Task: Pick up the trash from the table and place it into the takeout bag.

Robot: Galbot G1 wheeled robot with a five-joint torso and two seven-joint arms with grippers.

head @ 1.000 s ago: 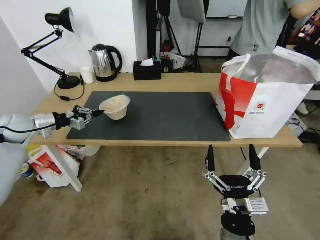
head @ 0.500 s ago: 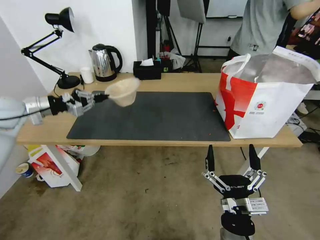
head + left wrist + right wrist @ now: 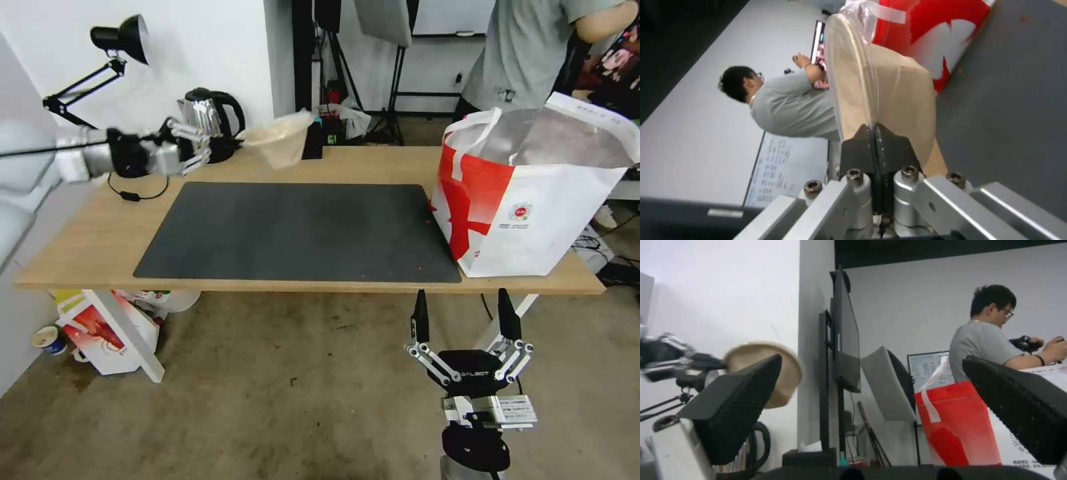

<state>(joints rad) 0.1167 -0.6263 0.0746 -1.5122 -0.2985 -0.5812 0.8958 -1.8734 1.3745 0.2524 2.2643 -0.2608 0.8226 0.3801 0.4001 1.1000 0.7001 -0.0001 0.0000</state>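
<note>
The beige paper-pulp bowl (image 3: 280, 141) hangs tilted in the air over the back edge of the table (image 3: 87, 220), with my left gripper (image 3: 235, 140) shut on its rim. In the left wrist view the closed fingertips (image 3: 862, 140) pinch the rim of the bowl (image 3: 902, 96), which has a clear film over its mouth. The takeout bag (image 3: 527, 193) stands open on the table's right end, its silver lining showing. My right gripper (image 3: 465, 319) is open, low in front of the table's front edge. The right wrist view shows the bowl (image 3: 753, 351) and the bag (image 3: 960, 426) between its open fingers (image 3: 738, 400).
The dark grey mat (image 3: 300, 233) lies bare under the bowl's path. A steel kettle (image 3: 213, 113), a black desk lamp (image 3: 113, 40) and a black tissue box (image 3: 313, 140) stand along the back edge. A small red-and-white bag (image 3: 107, 333) sits under the table. A person stands behind the takeout bag.
My left gripper has lifted the beige bowl off the mat and carried it up, back and to the right. The right arm has not moved.
</note>
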